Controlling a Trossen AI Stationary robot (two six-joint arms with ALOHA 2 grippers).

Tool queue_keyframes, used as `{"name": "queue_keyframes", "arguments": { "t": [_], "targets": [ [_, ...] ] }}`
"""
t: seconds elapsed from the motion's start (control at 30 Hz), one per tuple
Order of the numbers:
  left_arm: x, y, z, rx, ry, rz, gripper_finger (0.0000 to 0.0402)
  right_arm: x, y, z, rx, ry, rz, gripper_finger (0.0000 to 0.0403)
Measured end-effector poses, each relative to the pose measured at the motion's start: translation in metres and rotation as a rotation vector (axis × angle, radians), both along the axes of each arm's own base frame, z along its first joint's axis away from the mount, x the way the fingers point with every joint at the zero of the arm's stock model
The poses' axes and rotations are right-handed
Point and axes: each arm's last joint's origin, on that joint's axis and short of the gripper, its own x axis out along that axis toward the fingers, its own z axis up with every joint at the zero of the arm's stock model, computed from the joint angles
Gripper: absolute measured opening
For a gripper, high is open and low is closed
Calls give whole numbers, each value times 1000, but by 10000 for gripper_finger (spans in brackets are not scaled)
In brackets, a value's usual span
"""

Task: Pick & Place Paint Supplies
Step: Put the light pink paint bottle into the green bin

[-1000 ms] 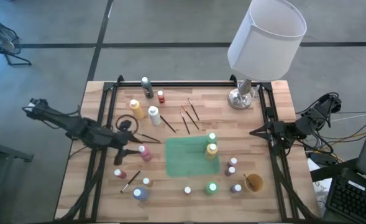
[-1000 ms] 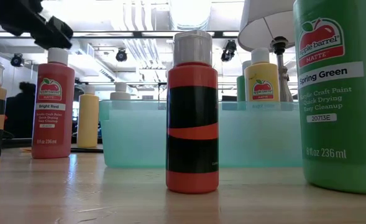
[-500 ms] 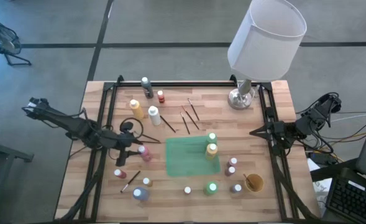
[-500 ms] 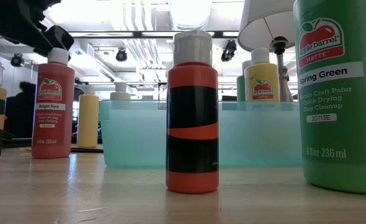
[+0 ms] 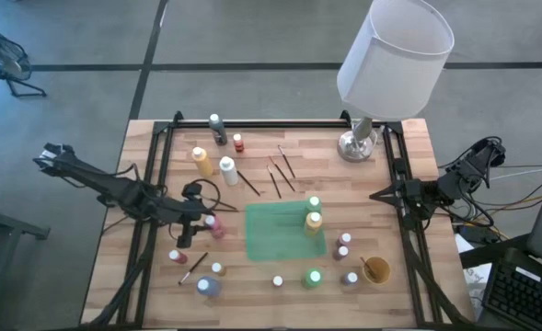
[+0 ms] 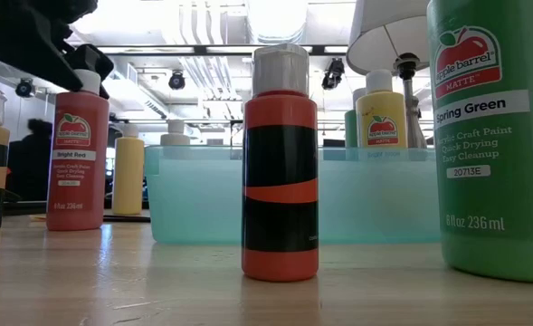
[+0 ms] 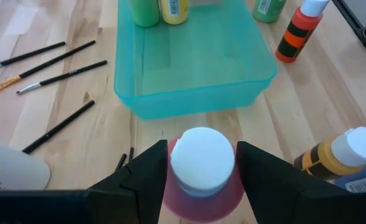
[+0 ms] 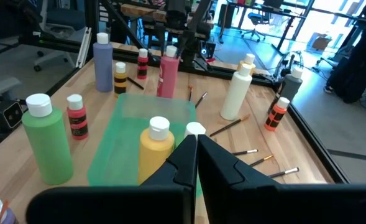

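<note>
left gripper [image 7: 198,180] fingers apart, straddling bright red bottle [image 7: 202,171] cap; drop lower, clamp the body, not the cap. right gripper [image 8: 195,155] fingers together, idle.

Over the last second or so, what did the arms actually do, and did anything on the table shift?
The left gripper moved in over the bright red paint bottle until its open fingers straddled the white cap; nothing gripped yet. The right gripper stayed shut at the table's right edge. Bottles, brushes and teal tray stayed put.
</note>
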Motion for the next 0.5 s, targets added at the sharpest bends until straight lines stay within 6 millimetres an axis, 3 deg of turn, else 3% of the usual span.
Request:
{"name": "queue_keyframes", "arguments": {
  "t": [0.33, 0.5],
  "targets": [
    [2, -1, 0, -8, -3, 9, 124, 0, 0, 0, 0, 0, 0, 8],
    [2, -1, 0, -8, -9, 11, 123, 0, 0, 0, 0, 0, 0, 8]
  ]
}}
